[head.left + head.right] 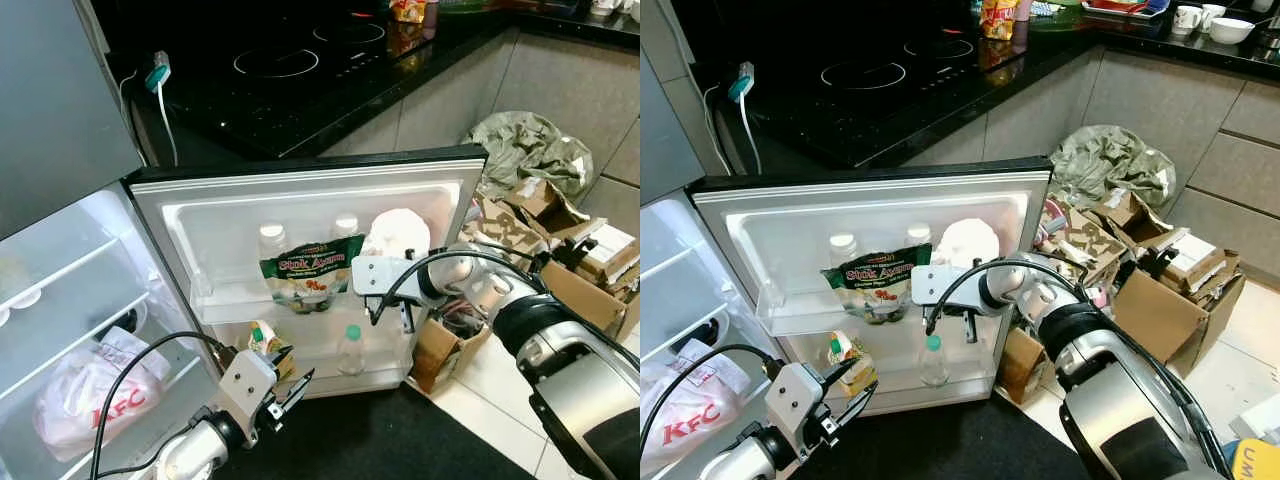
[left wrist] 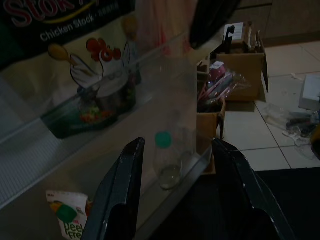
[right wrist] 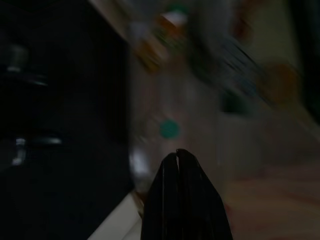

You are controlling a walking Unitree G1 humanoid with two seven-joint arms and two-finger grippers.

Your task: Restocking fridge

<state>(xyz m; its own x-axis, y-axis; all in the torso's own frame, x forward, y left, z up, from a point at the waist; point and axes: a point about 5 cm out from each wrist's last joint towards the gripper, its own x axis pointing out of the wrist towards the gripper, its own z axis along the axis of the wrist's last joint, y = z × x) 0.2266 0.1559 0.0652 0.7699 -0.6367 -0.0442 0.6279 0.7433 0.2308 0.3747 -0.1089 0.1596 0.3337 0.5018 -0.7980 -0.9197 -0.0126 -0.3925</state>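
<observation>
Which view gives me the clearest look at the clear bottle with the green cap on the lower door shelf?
The right eye view: the bottle stands upright and unobstructed on the lower door shelf, sharp and well lit. The left eye view shows it equally whole. The left wrist view has it dim between the open jaws; the right wrist view is blurred, mostly the cap.

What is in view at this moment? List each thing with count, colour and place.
fridge door: one, white, swung open toward the robot.
stock packet: one, green, upper door shelf.
capped bottles: two, white caps, behind the packet.
white bag: one, upper door shelf, beside the packet.
small bottle: one, clear with green cap, lower door shelf.
carton: one, yellow and green, lower door shelf.
takeaway bag: one, white with red letters, inside the fridge.
hob: one, black, on the counter.
cardboard boxes: several, brown, on the floor.
left tool: open, near the carton.
right tool: shut, above the small bottle.
</observation>
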